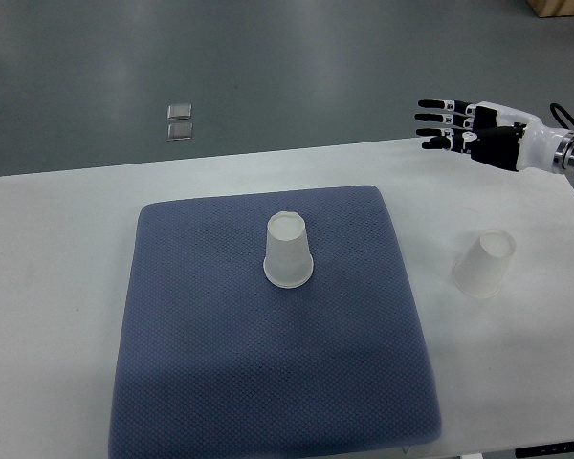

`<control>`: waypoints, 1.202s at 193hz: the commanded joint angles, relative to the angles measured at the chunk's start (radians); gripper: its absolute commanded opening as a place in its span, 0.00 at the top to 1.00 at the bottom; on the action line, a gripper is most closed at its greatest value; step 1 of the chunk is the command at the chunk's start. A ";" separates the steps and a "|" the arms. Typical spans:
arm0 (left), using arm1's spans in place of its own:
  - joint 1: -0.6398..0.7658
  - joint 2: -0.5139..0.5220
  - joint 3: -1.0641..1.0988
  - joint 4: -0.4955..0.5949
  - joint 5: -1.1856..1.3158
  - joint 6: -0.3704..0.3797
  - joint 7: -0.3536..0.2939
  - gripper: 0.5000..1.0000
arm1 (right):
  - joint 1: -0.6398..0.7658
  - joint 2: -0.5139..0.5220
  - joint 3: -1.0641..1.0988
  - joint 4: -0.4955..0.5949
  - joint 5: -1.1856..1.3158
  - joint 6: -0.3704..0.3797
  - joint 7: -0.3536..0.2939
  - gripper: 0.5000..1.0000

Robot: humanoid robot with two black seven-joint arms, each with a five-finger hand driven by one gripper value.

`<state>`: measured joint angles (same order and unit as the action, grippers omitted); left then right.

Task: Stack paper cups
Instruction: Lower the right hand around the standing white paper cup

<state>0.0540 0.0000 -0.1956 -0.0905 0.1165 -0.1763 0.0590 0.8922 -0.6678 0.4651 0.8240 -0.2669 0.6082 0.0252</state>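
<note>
Hovering over the counter's [67,249] far right edge, the right hand [440,122] is released, fingers straight, grasping nothing. One paper cup [288,251] stands upside down on the blue mat [220,363], likely the stacking base; another cup [484,263] sits inverted beside the mat.

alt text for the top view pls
Two upside-down paper cups wait unstacked: one on a blue mat, one on the white table to its right. The right hand hovers open above the table's far right edge, holding nothing.
</note>
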 commanded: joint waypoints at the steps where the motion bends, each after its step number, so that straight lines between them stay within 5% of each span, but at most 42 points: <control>1: 0.000 0.000 -0.001 0.000 0.000 0.000 -0.001 0.00 | 0.027 -0.087 -0.003 0.044 -0.166 0.003 0.004 0.16; 42: 0.001 0.000 -0.001 0.000 0.000 0.000 -0.001 0.00 | 0.051 -0.220 -0.003 0.176 -0.505 0.003 0.012 0.17; 61: 0.001 0.000 0.001 0.000 0.000 0.000 -0.001 0.00 | 0.051 -0.286 0.003 0.260 -0.676 0.003 0.068 0.17; 105: 0.000 0.000 -0.001 0.000 0.000 0.000 -0.001 0.00 | 0.005 -0.297 -0.011 0.356 -0.971 0.001 0.124 0.17; 183: 0.000 0.000 0.001 0.000 0.000 0.000 -0.001 0.00 | -0.022 -0.285 -0.261 0.426 -1.092 -0.338 0.148 0.17; 232: 0.000 0.000 -0.001 0.000 0.000 0.000 -0.001 0.00 | -0.024 -0.243 -0.306 0.414 -1.094 -0.390 0.147 0.19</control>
<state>0.0544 0.0000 -0.1959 -0.0905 0.1166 -0.1764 0.0589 0.8687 -0.9203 0.1715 1.2400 -1.3602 0.2275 0.1732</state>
